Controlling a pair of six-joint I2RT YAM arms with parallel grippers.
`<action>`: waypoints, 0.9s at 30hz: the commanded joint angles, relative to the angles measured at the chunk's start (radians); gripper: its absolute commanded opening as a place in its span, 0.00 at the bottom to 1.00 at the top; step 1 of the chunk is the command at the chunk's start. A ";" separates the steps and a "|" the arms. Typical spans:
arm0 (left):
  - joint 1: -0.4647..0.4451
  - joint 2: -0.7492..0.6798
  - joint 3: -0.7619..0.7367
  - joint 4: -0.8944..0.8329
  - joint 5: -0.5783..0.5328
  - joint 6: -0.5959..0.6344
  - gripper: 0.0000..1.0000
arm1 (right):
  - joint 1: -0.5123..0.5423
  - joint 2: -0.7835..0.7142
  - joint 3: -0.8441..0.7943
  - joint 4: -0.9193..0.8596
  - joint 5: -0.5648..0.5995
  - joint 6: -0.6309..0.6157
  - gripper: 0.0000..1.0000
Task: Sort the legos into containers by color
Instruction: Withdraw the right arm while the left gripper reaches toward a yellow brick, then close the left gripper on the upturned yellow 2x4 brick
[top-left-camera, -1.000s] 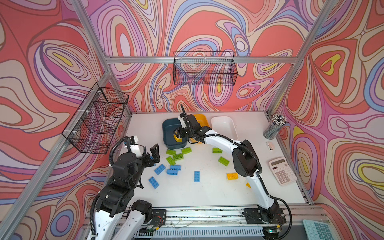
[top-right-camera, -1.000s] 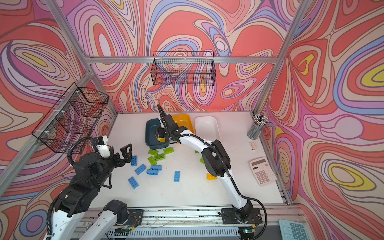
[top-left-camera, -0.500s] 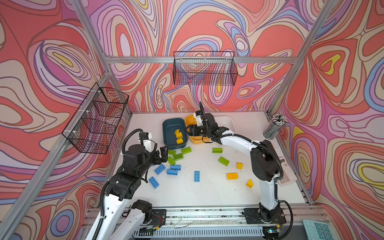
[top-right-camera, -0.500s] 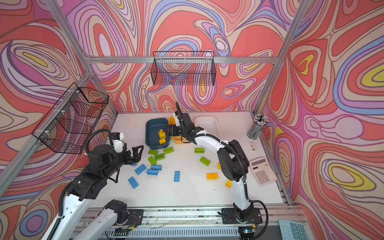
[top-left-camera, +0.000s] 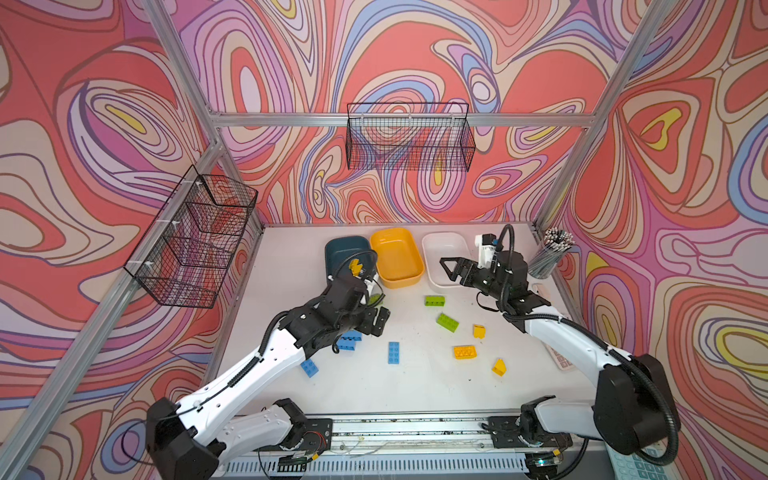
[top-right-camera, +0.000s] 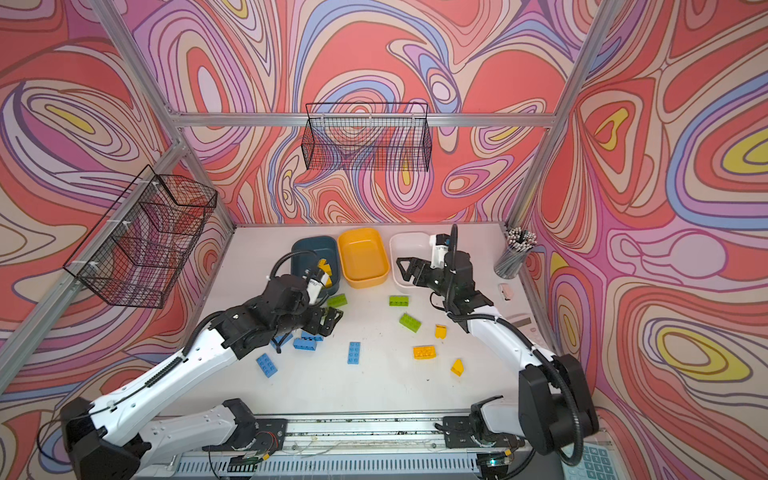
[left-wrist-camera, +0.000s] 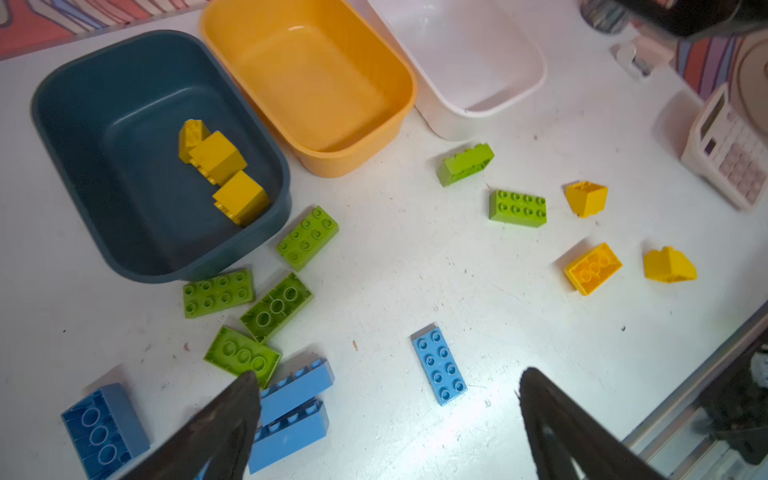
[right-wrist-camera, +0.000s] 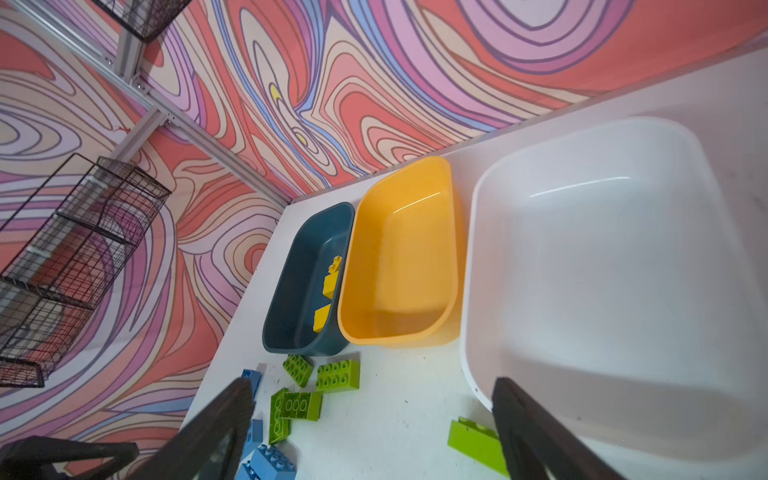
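Lengthwise front-to-back: lone blue lego (top-left-camera: 393, 353).

Three tubs (top-left-camera: 397, 257) stand abreast at the surface's (top-left-camera: 415, 395) upper centre; some legos (top-left-camera: 354, 266) lie in the left tub (top-left-camera: 340, 249), others scattered below.

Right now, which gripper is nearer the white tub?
Right. The right gripper hangs at the white tub's front edge; the left gripper is over bricks near the teal tub.
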 joint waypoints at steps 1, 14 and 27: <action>-0.093 0.118 0.039 0.034 -0.034 0.071 0.97 | -0.086 -0.060 -0.098 0.060 -0.038 0.084 0.95; -0.244 0.498 0.110 0.359 0.189 0.254 0.96 | -0.284 -0.163 -0.348 0.213 -0.119 0.243 0.95; -0.301 0.775 0.200 0.559 0.248 0.311 0.91 | -0.297 -0.132 -0.391 0.239 -0.055 0.229 0.94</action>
